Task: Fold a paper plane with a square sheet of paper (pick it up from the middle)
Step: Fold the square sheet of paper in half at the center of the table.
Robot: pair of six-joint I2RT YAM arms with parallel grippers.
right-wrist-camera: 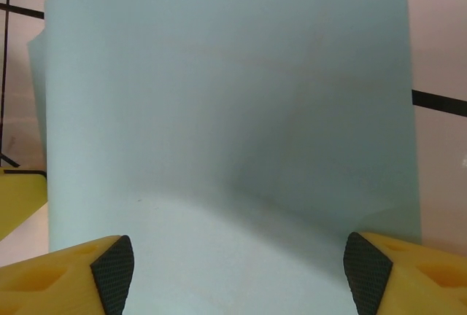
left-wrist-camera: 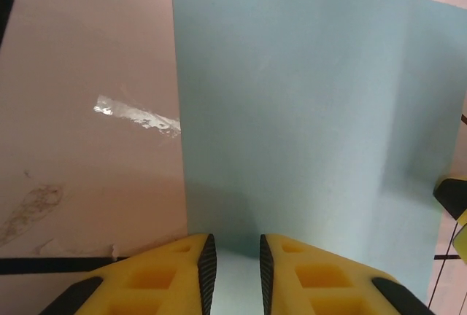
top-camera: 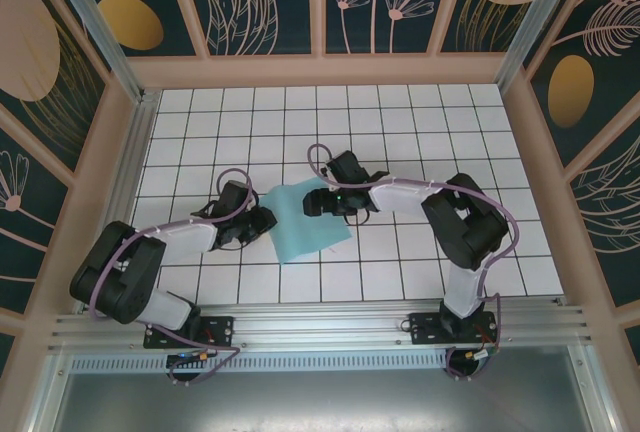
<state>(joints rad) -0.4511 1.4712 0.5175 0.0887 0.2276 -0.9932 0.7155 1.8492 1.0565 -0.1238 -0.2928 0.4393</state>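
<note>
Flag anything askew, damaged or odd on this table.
The square sheet of paper lies turned against the table's grid lines, and in the right wrist view its near part seems to bow up rather than lie flat. Beside it the table carries a shiny tape-like strip and a brownish smudge.

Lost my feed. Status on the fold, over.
Left gripper narrow, sheet edge between jaws. Right gripper wide open, astride sheet. Sheet humped in the middle. Nothing in the way.

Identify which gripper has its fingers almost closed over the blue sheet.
The left gripper: its jaws leave only a narrow gap at the edge of the sheet, while the right gripper stands wide open.
</note>
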